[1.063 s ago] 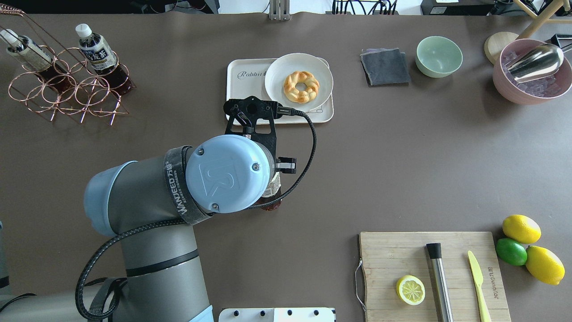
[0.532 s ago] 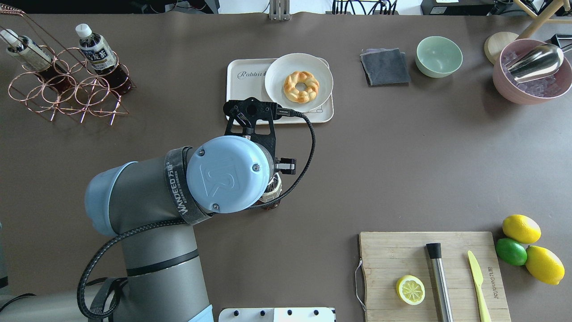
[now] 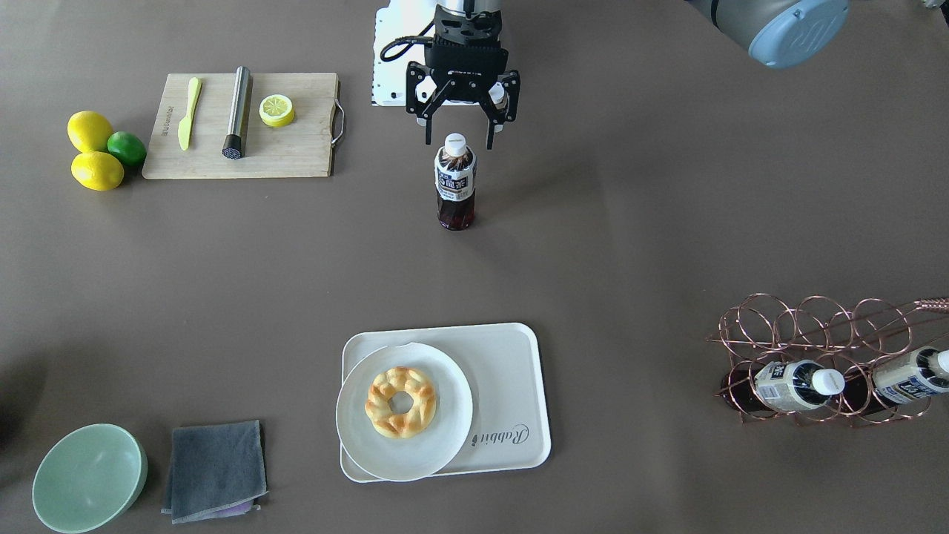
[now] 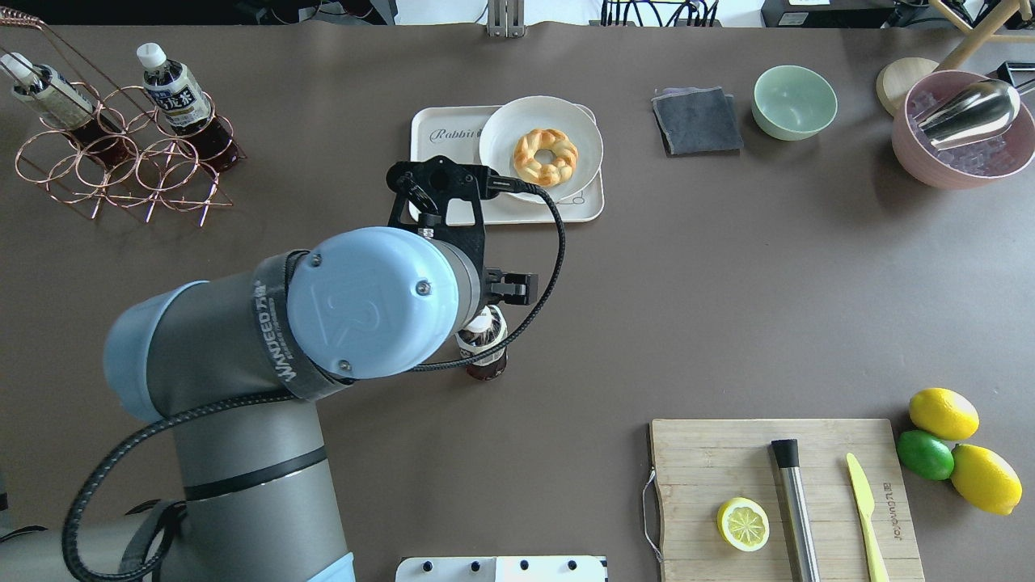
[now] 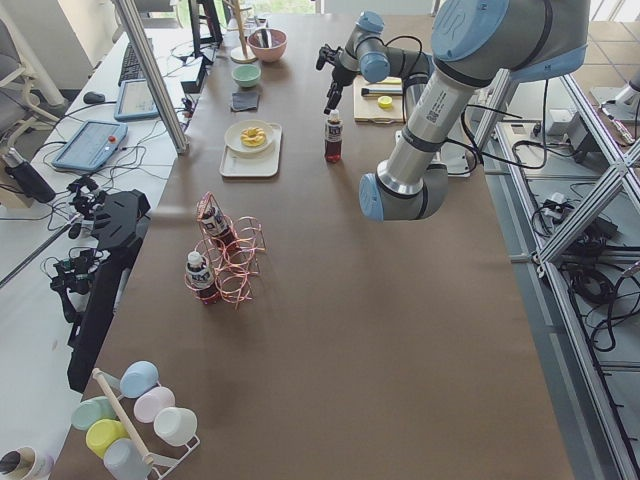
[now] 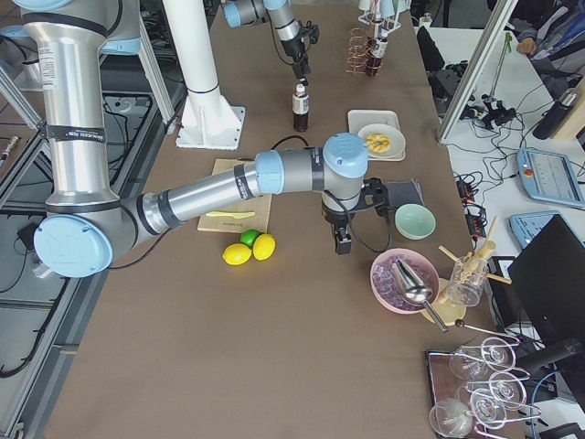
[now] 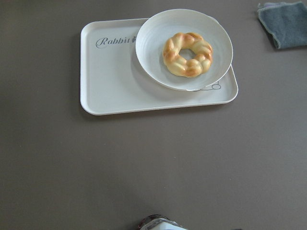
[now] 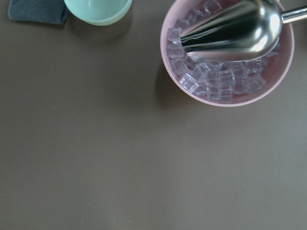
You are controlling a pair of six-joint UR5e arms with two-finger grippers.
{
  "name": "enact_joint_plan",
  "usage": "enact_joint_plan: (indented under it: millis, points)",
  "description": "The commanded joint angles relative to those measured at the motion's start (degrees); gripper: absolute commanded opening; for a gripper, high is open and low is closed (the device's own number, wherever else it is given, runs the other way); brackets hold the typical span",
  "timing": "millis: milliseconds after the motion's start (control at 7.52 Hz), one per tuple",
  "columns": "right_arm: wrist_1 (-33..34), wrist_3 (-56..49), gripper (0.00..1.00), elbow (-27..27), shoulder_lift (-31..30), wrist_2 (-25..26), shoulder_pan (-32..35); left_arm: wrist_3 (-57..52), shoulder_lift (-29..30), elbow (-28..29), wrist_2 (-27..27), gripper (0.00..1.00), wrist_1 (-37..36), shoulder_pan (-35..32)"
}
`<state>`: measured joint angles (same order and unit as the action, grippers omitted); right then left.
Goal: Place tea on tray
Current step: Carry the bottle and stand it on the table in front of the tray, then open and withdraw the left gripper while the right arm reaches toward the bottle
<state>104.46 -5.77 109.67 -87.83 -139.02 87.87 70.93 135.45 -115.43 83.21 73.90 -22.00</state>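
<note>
One tea bottle stands upright on the bare table, on the robot's side of the tray; it also shows in the overhead view. My left gripper is open, its fingers spread just above the white cap, not gripping. The cream "Rabbit" tray holds a white plate with a donut. Two more tea bottles lie in a copper wire rack. My right gripper hangs over the table near the ice bowl; I cannot tell if it is open or shut.
A wooden cutting board holds a lemon half, a steel muddler and a yellow knife. Two lemons and a lime lie beside it. A green bowl, a grey cloth and a pink ice bowl stand beyond the tray.
My left arm has risen and shifted left, uncovering more of the bottle. The bottle stays standing on the table in the same place.
</note>
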Motion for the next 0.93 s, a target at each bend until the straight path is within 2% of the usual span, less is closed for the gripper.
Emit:
enact_joint_plan:
  millis: [0,133,266,399,532,665,797]
  points:
    - [-9.3,34.9,1.0,6.9,8.7,3.5,-17.0,-10.8,-6.5,-8.2,10.1,0.97,-2.4,-10.5]
    - [-9.3,50.4,1.0,9.4,14.7,8.0,-25.5,-16.5,-10.6,-9.9,16.1,0.97,-2.3,-16.7]
    - [-9.2,62.3,1.0,12.4,18.4,13.1,-35.0,-20.9,-15.3,-10.6,19.4,0.97,-1.8,-20.1]
    - [-8.7,71.2,1.0,13.8,22.9,17.7,-42.7,-26.1,-19.6,-11.0,20.1,0.97,1.0,-23.1]
    - [-4.7,77.8,1.0,13.7,28.6,23.6,-50.4,-29.8,-23.5,-9.8,23.6,0.97,5.9,-26.4]
    - [2.8,79.4,1.0,13.2,34.9,28.8,-55.5,-35.4,-28.3,-7.3,27.9,0.97,13.7,-31.0]
    - [5.7,79.9,0.99,10.2,39.5,32.3,-59.1,-38.3,-33.4,-5.1,32.3,0.97,21.1,-34.0]
